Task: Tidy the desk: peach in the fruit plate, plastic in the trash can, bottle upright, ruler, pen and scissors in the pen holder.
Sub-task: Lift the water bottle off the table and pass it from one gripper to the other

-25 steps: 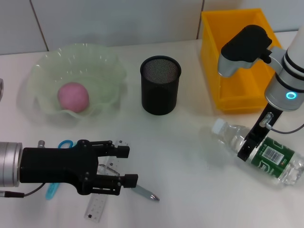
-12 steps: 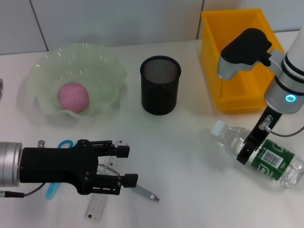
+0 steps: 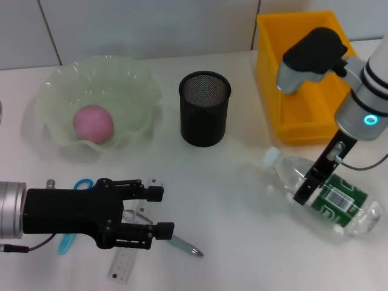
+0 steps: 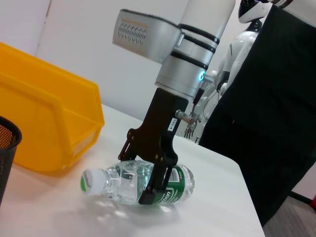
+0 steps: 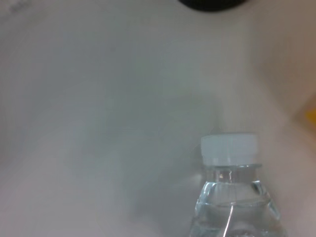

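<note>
While lying on its side, bottle gripped between right jaws

A clear plastic water bottle with a white screw cap fills the lower part of the right wrist view. Only its cap, ridged neck ring and the start of its transparent shoulders are visible; the rest is cut off by the frame edge. Beneath and around it lies a plain, pale white tabletop. A dark, rounded object is partly visible at one edge, too little to identify, and a small sliver of orange-yellow shows at another edge.
</note>
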